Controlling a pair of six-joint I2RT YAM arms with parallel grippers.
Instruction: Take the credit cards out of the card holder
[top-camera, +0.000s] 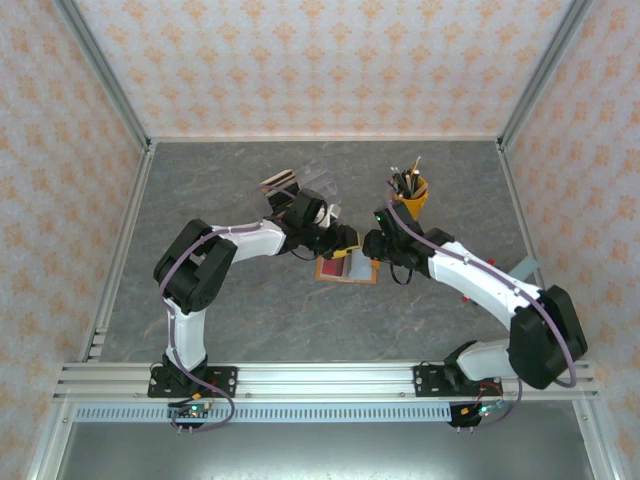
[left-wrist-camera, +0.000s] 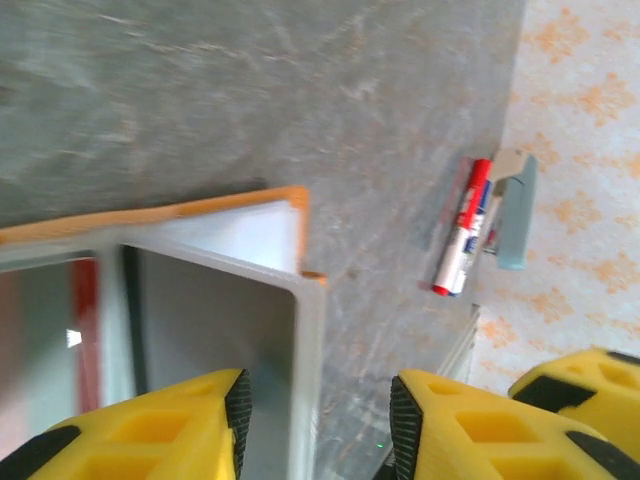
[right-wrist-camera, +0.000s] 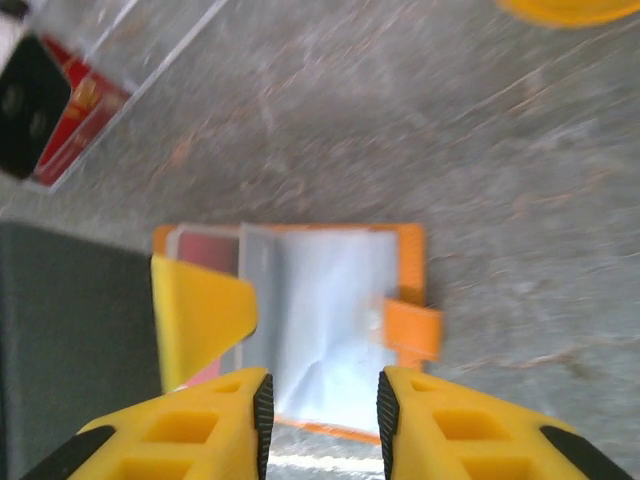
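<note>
Card holder (right-wrist-camera: 320, 300): orange, grey inside, lying open on grey table (top-camera: 300, 325), between both grippers.
Left gripper (left-wrist-camera: 320, 400): jaws apart, straddling holder's raised flap edge; one finger against grey inside, other clear of it.
Right gripper (right-wrist-camera: 320, 405): jaws apart over holder's near edge, not clamped.
Yellow pen cup (top-camera: 411, 198): behind holder.
Clear box (right-wrist-camera: 80, 90), red cards inside: beyond holder.

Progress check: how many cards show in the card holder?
1: red card in the left half of the open card holder, right wrist view; more may be hidden.
</note>
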